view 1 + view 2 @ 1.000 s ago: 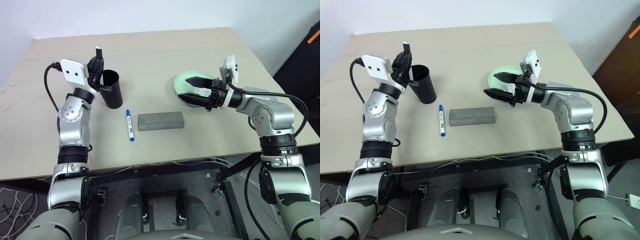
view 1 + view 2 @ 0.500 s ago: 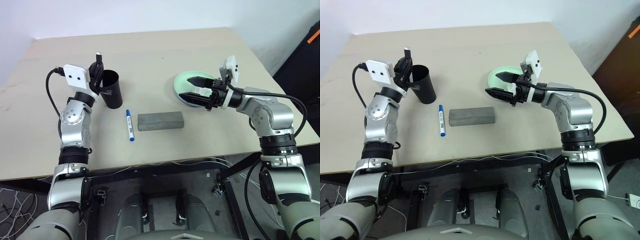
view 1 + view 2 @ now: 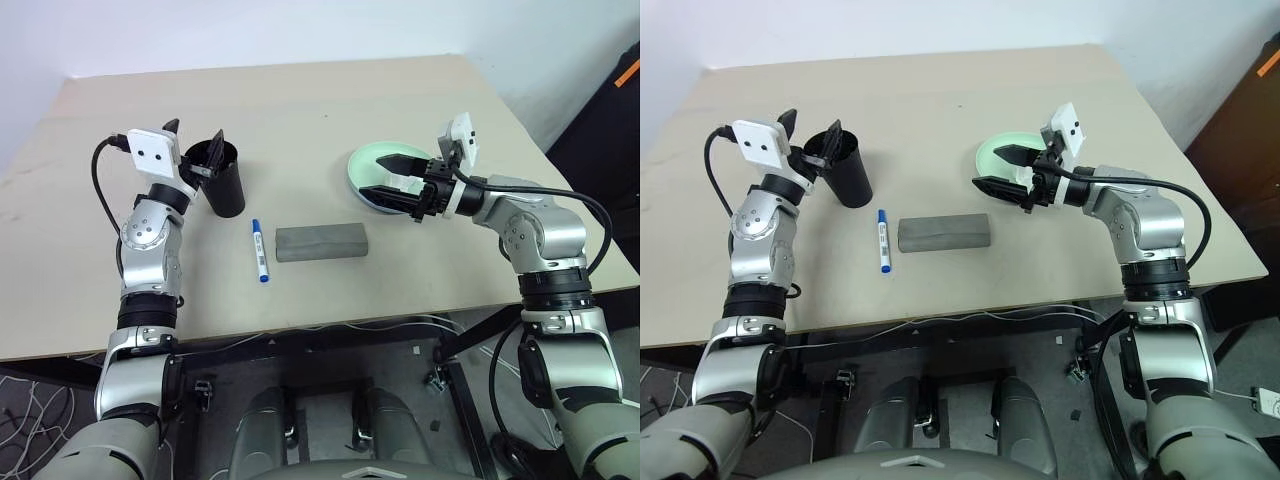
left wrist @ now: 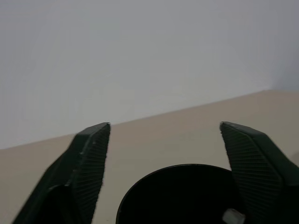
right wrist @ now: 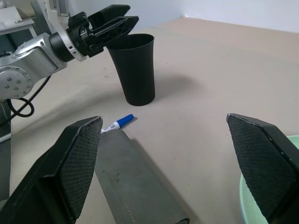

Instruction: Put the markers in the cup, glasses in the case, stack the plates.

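Blue-capped marker (image 3: 259,250) lies lengthwise just right of cup (image 3: 224,181) | left gripper (image 3: 194,152) nearer, wide, empty | right gripper (image 3: 397,178) wide, empty

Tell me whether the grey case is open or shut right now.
Shut. The grey case lies flat on the table with its lid down, no gap showing.

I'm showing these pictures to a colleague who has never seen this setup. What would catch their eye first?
Probably the black cup on the table's left, with the left pincer spread open right above its rim. Next, the mint green plate on the right, where the right pincer hovers open over it. Between them lie a blue-capped marker and a closed grey case.
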You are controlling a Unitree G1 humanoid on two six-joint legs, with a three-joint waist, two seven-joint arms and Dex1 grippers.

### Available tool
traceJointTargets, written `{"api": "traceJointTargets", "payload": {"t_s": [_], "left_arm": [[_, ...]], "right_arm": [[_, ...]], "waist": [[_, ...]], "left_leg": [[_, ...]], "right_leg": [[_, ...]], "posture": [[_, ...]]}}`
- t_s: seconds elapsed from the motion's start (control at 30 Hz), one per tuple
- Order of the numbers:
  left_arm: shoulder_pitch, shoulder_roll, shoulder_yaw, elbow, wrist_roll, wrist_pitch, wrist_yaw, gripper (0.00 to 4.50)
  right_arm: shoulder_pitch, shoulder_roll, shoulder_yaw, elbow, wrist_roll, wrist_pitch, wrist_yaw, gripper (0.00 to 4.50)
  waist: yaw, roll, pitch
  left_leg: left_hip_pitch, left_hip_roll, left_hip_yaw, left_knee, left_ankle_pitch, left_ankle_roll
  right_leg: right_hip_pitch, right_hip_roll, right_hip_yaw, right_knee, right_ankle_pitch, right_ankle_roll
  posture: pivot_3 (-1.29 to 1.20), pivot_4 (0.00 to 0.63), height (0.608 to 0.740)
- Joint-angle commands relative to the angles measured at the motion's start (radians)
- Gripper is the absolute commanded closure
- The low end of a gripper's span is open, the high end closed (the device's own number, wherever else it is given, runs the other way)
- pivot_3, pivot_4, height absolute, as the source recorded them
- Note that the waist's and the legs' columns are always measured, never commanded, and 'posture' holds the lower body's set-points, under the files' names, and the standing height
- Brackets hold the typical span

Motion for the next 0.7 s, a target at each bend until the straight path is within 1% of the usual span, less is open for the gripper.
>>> {"api": "traceJointTargets", "payload": {"t_s": [0.03,0.13,0.27,0.33,0.47,0.53,0.6,0.7], "left_arm": [[-0.002,0.012,-0.002,-0.074,0.0,-0.005,-0.004,0.64],[0.006,0.008,-0.004,-0.159,-0.04,0.091,-0.018,0.64],[0.018,0.012,-0.01,-0.327,-0.034,0.272,0.052,0.64],[0.026,0.016,-0.013,-0.426,-0.003,0.389,0.118,0.64],[0.051,0.019,-0.023,-0.64,-0.02,0.681,0.193,0.64],[0.064,0.012,-0.021,-0.75,-0.051,0.818,0.216,0.64],[0.072,0.005,-0.013,-0.825,-0.084,0.918,0.225,0.64],[0.093,0.044,-0.016,-0.926,-0.155,1.099,0.181,0.64]], "right_arm": [[-0.012,-0.002,-0.015,-0.019,0.004,-0.014,-0.001,0.0],[-0.015,-0.003,-0.016,-0.015,0.003,-0.01,0.002,0.0],[-0.024,-0.009,-0.01,0.003,-0.006,-0.019,0.018,0.0],[-0.032,-0.011,-0.008,0.016,-0.01,-0.026,0.026,0.0],[-0.048,-0.009,-0.001,0.049,-0.018,-0.041,0.052,0.0],[-0.054,-0.008,0.008,0.062,-0.023,-0.046,0.066,0.0],[-0.057,-0.007,0.012,0.068,-0.025,-0.048,0.079,0.0],[-0.055,-0.01,0.019,0.065,-0.018,-0.051,0.12,0.0]], "waist": [[0.0,0.0,0.0],[0.0,0.0,0.0],[0.0,0.0,0.0],[-0.001,0.0,0.0],[-0.001,0.0,0.0],[-0.001,0.0,0.0],[0.0,0.0,0.0],[-0.001,0.0,0.0]], "left_leg": [[0.0,0.0,0.0,0.0,0.0,0.0],[0.0,0.0,0.0,0.0,0.0,0.0],[0.0,0.0,0.0,0.0,0.0,0.0],[0.0,0.0,0.0,0.0,0.0,0.0],[0.0,0.0,0.0,0.0,0.0,0.001],[0.001,0.0,0.0,0.0,0.0,0.001],[0.0,0.0,0.0,0.0,0.0,0.001],[0.001,0.0,-0.001,0.0,0.0,0.0]], "right_leg": [[0.0,0.0,0.0,0.0,0.0,0.0],[0.0,0.0,0.0,0.0,0.0,0.0],[0.0,0.0,0.0,0.0,0.0,0.0],[0.0,0.0,0.0,0.0,0.0,0.0],[0.001,0.0,0.0,0.0,0.0,0.0],[0.001,0.001,0.0,0.0,0.0,0.001],[0.001,0.001,0.0,0.0,0.0,0.001],[0.001,0.001,0.0,0.0,0.0,0.001]], "posture": [[0.0,0.15,0.701],[0.0,0.15,0.701],[0.0,0.15,0.701],[0.0,0.15,0.701],[0.0,0.15,0.701],[0.0,0.15,0.701],[0.0,0.15,0.701],[0.0,0.15,0.701]]}}
